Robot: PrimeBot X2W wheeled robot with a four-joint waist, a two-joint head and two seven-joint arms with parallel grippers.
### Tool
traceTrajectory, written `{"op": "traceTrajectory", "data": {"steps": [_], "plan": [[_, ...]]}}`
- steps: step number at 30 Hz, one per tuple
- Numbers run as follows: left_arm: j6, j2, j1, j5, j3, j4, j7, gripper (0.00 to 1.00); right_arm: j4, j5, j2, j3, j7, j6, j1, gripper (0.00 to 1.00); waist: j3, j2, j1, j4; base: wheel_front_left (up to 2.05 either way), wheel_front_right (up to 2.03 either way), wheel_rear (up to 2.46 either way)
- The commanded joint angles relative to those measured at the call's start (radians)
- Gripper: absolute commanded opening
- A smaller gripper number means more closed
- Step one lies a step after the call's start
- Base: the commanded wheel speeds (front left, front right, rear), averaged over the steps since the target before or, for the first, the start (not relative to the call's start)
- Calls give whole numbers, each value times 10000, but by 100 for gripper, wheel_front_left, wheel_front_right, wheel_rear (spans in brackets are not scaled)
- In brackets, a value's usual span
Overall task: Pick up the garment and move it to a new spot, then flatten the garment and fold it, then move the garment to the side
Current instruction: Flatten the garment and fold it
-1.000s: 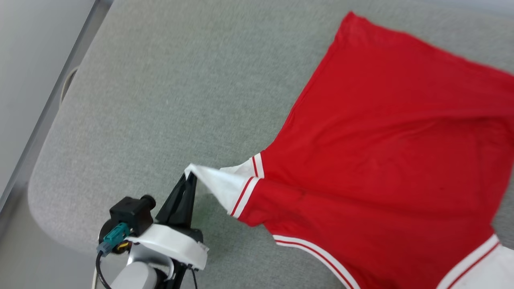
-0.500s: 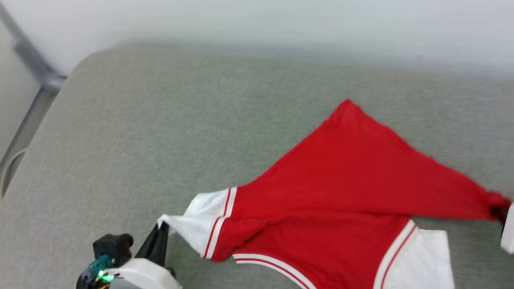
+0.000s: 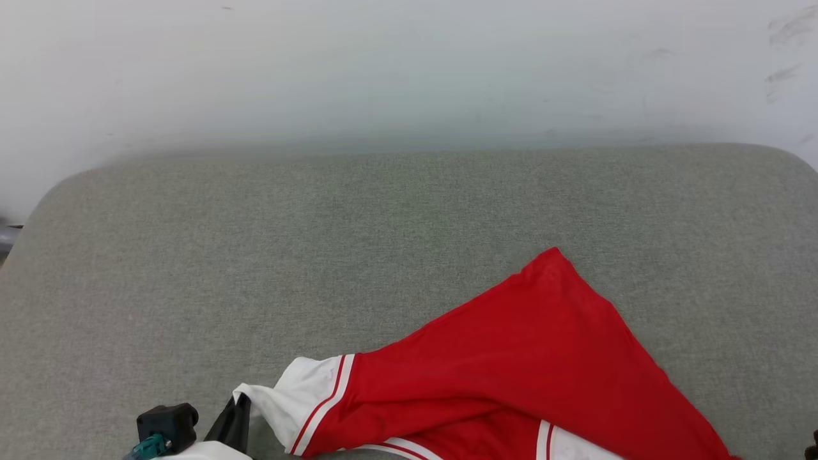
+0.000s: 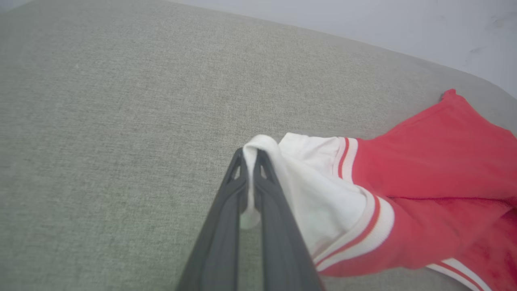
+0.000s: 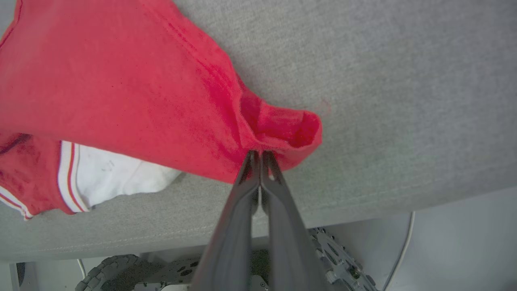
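The left gripper (image 4: 250, 157), jaws clenched on the white sleeve (image 4: 319, 202), and the right gripper (image 5: 260, 155), jaws pinching a red hem corner (image 5: 291, 129), are holding the garment (image 3: 511, 358) stretched across the grey surface's (image 3: 319, 255) near side. Judged mid-relocation, it is calling next for a taut, even lay-down.

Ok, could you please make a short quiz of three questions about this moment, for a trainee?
1. True or false: the left gripper is shut on the white sleeve of the garment.
2. What does the right gripper pinch? A) red cloth of the garment B) the white sleeve C) nothing
3. What colour is the padded surface under the garment?
Key: 1 true; 2 A; 3 grey.
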Motion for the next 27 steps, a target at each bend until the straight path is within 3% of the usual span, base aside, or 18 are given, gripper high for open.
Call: {"op": "traceTrajectory", "data": {"steps": [1,3,5,12,17,21,27], "plan": [[0,54,-3,-41,12,50,16,0,-25,-59,178,-47,-113,-11,306,0,-30,-1,3,-99,0,0,0],[-18,53,-43,-60,-5,114,35,0,35,6,366,0,-380,-9,481,1,-7,-1,3,-129,0,0,0],[-28,43,-90,-54,-27,147,39,0,119,42,485,106,-785,-9,496,100,22,-1,3,-151,0,0,0],[12,63,-295,100,-156,30,-6,0,126,-228,445,275,-3827,-9,-540,100,158,-1,3,-67,0,0,0],[45,100,-603,226,-198,-182,-31,0,945,-209,-118,758,-4894,-9,-1799,100,455,-1,3,122,0,0,0],[77,67,-932,352,-232,-432,-73,0,1938,30,-744,1453,-4610,-9,-3046,100,812,-1,3,365,0,0,0],[63,-27,-1433,598,-393,-830,-134,0,3323,700,-1872,2852,-2144,-9,-5177,100,1460,-1,3,871,0,0,0]]}}
